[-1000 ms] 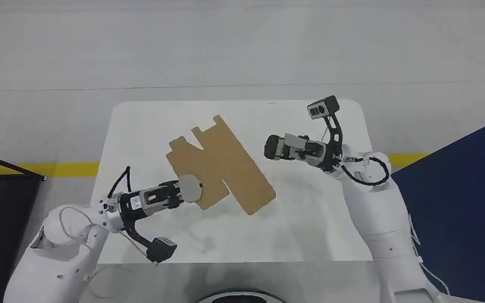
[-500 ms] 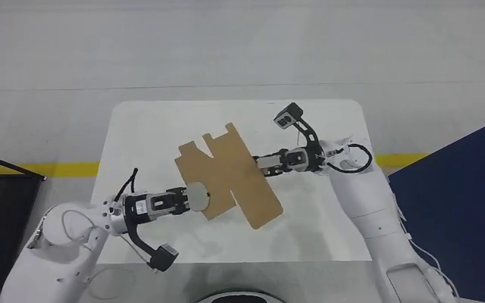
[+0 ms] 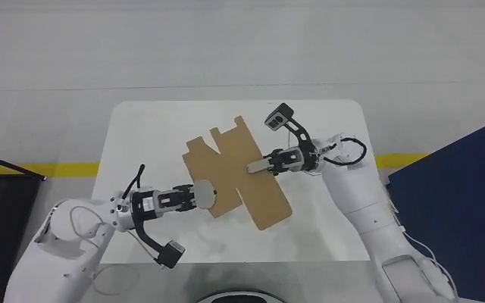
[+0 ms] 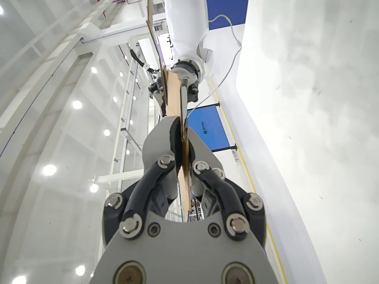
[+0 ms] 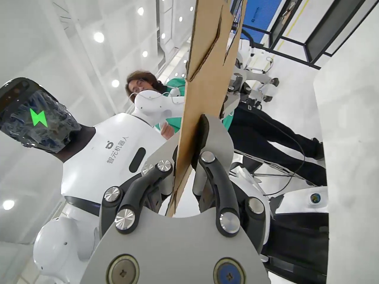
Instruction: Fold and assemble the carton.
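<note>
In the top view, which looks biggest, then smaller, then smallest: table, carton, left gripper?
Largest: table.
Then: carton, though it is held up nearer the camera.
Smallest: left gripper, pinching the carton.

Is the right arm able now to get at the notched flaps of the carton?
Probably not at once: the right gripper is shut on the carton at its side edge, with the left gripper shut on the opposite edge. Nothing covers the notched flaps, so after letting go it likely could.
</note>
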`<action>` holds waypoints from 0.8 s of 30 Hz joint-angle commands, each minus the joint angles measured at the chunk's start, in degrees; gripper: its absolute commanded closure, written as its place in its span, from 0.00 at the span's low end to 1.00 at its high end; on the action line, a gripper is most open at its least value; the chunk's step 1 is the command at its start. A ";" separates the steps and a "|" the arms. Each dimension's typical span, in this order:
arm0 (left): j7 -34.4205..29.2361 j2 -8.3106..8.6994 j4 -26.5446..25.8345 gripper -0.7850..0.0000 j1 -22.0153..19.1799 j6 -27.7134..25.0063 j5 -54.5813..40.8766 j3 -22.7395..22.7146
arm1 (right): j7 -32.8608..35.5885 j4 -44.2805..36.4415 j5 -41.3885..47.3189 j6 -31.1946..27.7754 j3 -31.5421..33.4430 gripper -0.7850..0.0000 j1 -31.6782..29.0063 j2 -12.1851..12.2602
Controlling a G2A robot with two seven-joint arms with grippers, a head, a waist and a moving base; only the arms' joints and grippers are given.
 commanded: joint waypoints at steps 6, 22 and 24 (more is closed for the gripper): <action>-1.58 -0.12 -0.41 0.00 -0.77 2.15 -2.96 0.80 | 0.00 1.90 2.98 -2.55 -0.53 1.00 0.12 0.40; -3.19 0.02 2.19 0.00 4.86 6.47 -13.73 -2.78 | -11.04 -10.20 13.96 -17.33 11.27 1.00 -9.22 0.06; -3.37 -0.10 2.44 0.00 4.67 5.77 -14.09 -1.42 | -11.48 -13.90 14.47 -17.77 13.27 1.00 -11.28 -0.07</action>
